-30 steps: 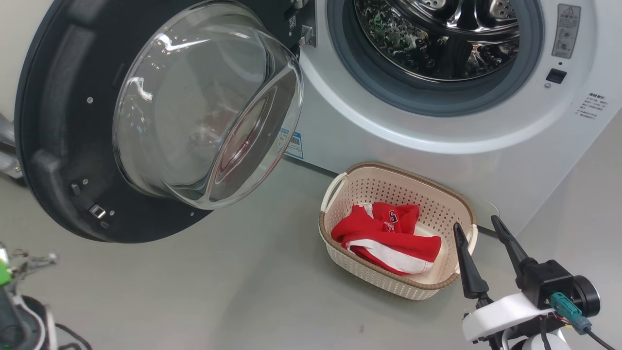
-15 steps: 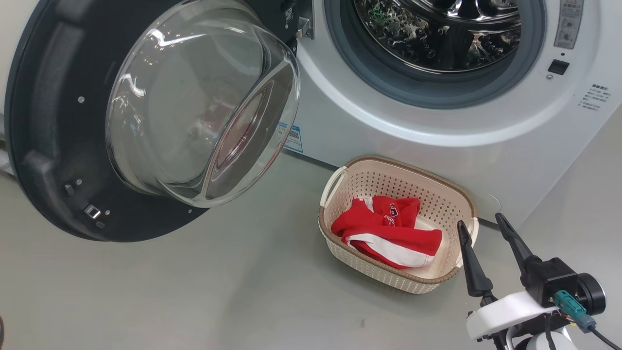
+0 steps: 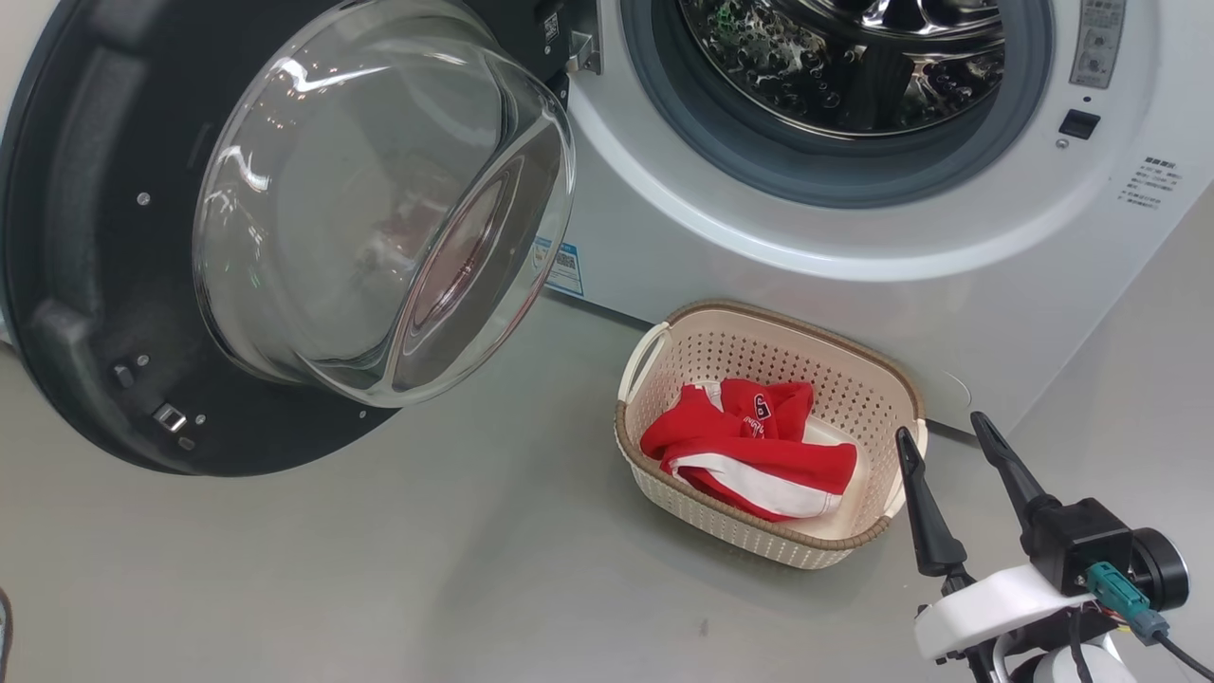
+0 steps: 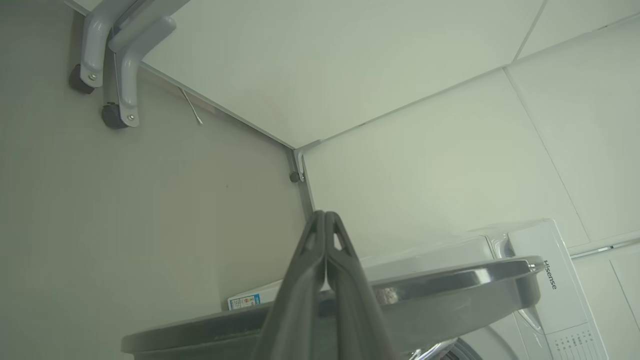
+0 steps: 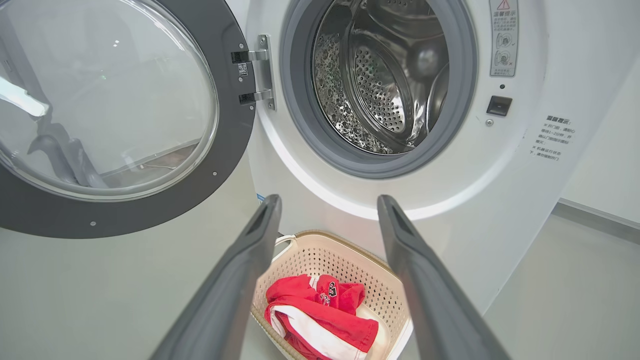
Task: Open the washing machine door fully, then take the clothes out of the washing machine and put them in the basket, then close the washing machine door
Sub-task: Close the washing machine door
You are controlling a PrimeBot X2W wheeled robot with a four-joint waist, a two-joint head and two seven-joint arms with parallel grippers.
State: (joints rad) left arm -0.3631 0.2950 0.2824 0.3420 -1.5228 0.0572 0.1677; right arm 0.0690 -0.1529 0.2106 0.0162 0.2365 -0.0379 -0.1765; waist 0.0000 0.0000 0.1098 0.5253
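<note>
the washing machine (image 3: 854, 256) stands on the floor (image 3: 427, 550), and its drum (image 5: 380, 80) looks empty. the door (image 3: 85, 237) is swung wide to the left, so the mouth is free; i judge that closing it is the step left. the basket (image 3: 787, 318) sits just below the mouth, a short way to drop things. the clothes (image 3: 749, 455) lie inside it. the right claw (image 3: 939, 424) hovers wide and empty beside the basket. the left claw (image 4: 325, 215) is pressed together, holding nothing, near the door's rim.
</note>
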